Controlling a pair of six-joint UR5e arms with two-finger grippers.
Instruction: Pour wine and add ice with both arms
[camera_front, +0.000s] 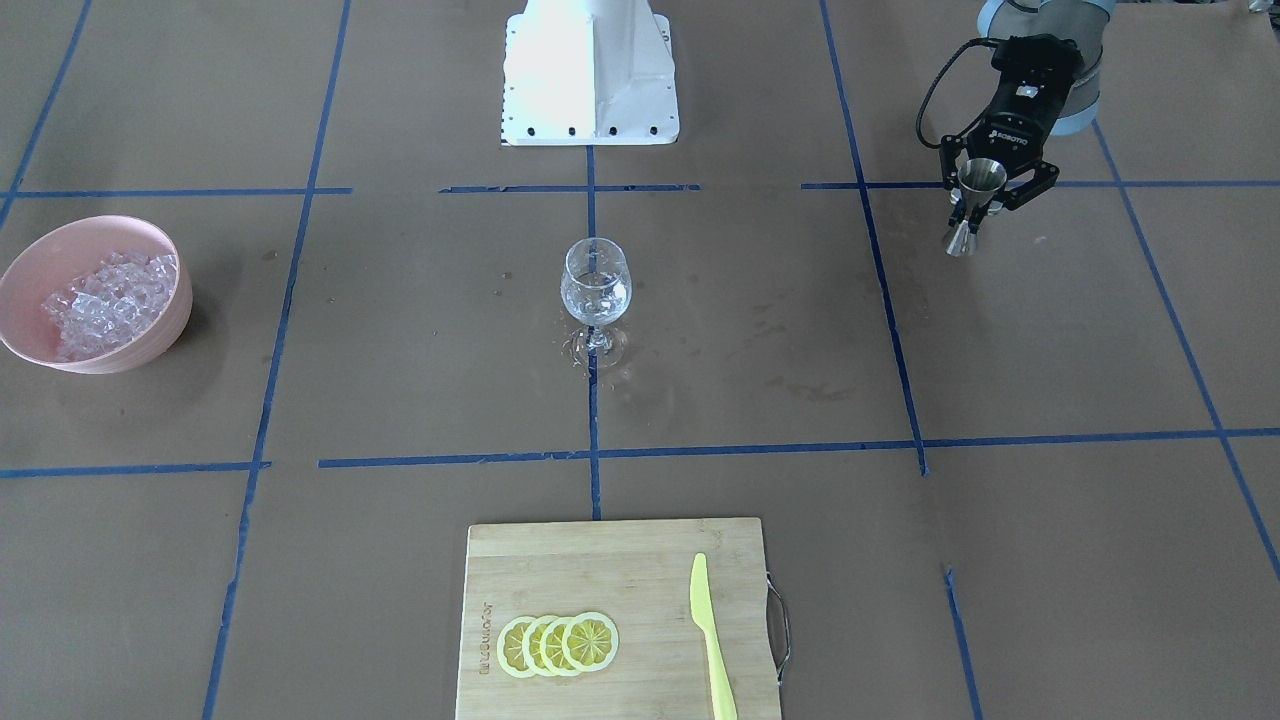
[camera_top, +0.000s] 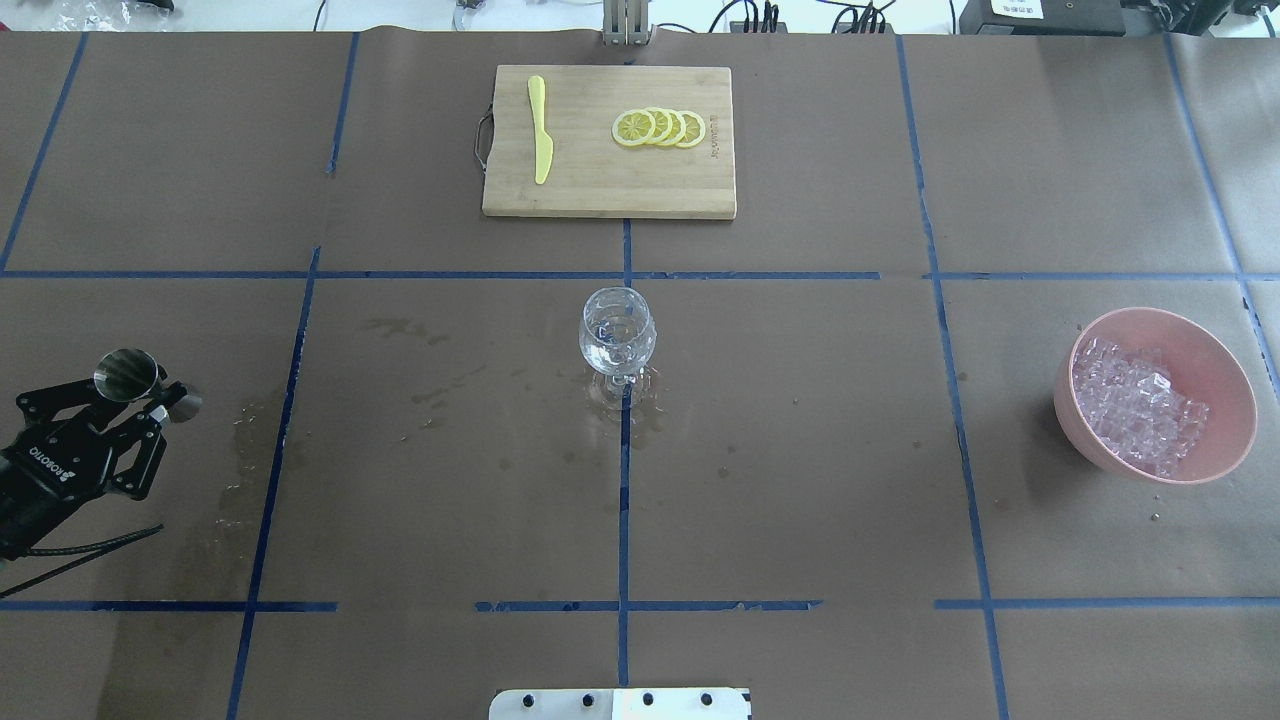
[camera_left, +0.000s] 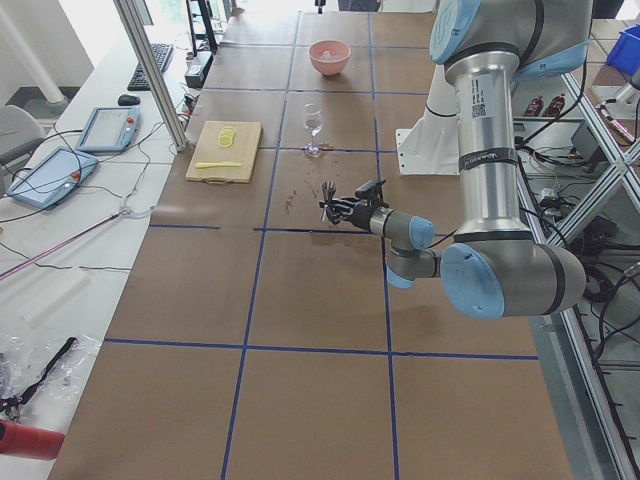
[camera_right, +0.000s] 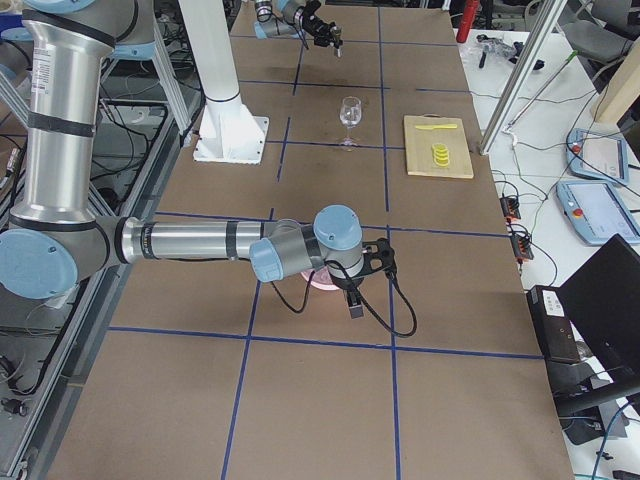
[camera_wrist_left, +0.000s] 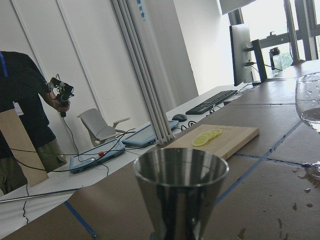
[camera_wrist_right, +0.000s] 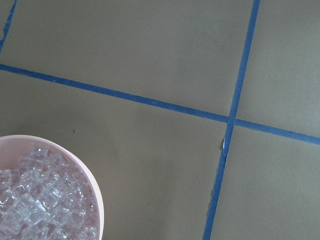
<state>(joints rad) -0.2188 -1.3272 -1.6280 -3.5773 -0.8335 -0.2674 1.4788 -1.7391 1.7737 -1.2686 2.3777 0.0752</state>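
Seen from above, the glass (camera_top: 618, 335) stands in the middle of the bench (camera_top: 800, 480). A little wine (camera_top: 617, 348) sits low inside it, clear and hard to see. Small wet spots (camera_top: 645, 405) lie on the bench around the foot of the glass.

The left claw (camera_top: 150, 400) is out at 9 o'clock, well apart from the glass. Its two fingers squeeze the thin middle of a small shiny metal cup (camera_top: 127, 373). I cannot tell if anything is in the cup.

The ice (camera_top: 1135, 405) is at 3 o'clock, heaped up in a pink bowl (camera_top: 1215, 400). The right claw (camera_right: 356, 300) hangs close by the bowl and points down. It shows only small and from the side, so I cannot tell if it is open or closed, but it has hold of nothing.

At 12 o'clock lies a wooden board (camera_top: 610, 185). Four lemon slices (camera_top: 658, 127) lie on it in a row, each one partly over the next. A yellow-green knife (camera_top: 540, 143) lies on the board too, apart from the slices.
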